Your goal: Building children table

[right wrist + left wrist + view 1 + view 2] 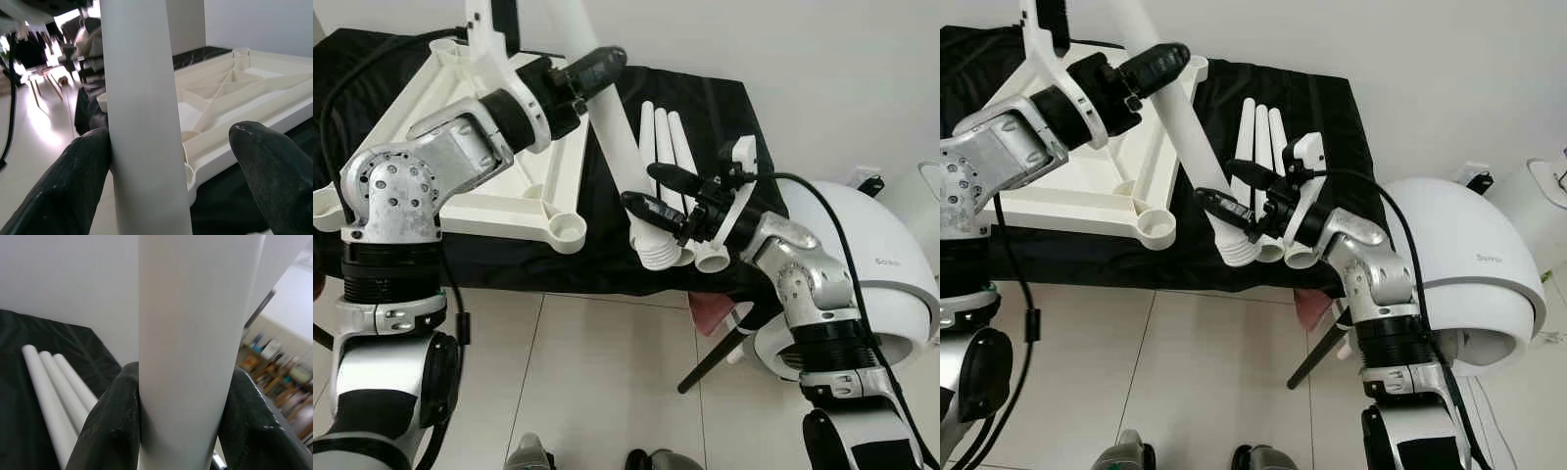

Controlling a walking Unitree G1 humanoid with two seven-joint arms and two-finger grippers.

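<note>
Left gripper (599,65) clamps the leg (607,127); its threaded end slants down toward the open right gripper (651,188), nearest the corner socket (566,229).

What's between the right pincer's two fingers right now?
A white table leg. In the right wrist view it rests against one finger, with a gap to the other; the left pincer clamps it higher up.

Black-draped table (724,108); tabletop (499,181) and three legs (664,147) on it.
</note>
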